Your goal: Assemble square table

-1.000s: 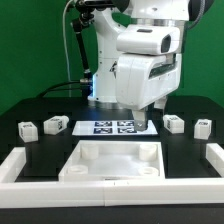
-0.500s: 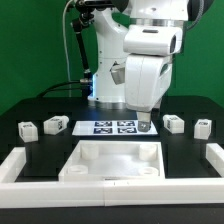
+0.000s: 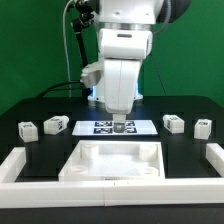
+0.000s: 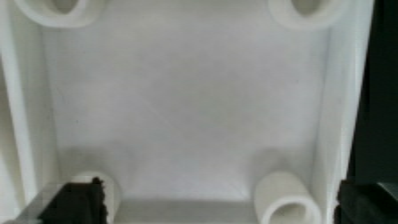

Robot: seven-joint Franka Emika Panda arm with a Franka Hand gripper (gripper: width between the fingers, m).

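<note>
The square table top lies socket side up at the front centre of the black table. In the wrist view it fills the frame, with corner sockets showing. Two legs lie at the exterior view's left. Two more legs lie at its right. My gripper hangs above the top, in line with the marker board behind it. It is open and empty; its dark fingers stand wide apart in the wrist view.
The marker board lies just behind the table top. Long white bars edge the black surface at the exterior view's left, right and front. The robot's base and cables stand behind.
The arm has swung toward the exterior view's left, and the hand has turned. The gripper now hangs over the middle instead of right of centre. The parts have not moved.
</note>
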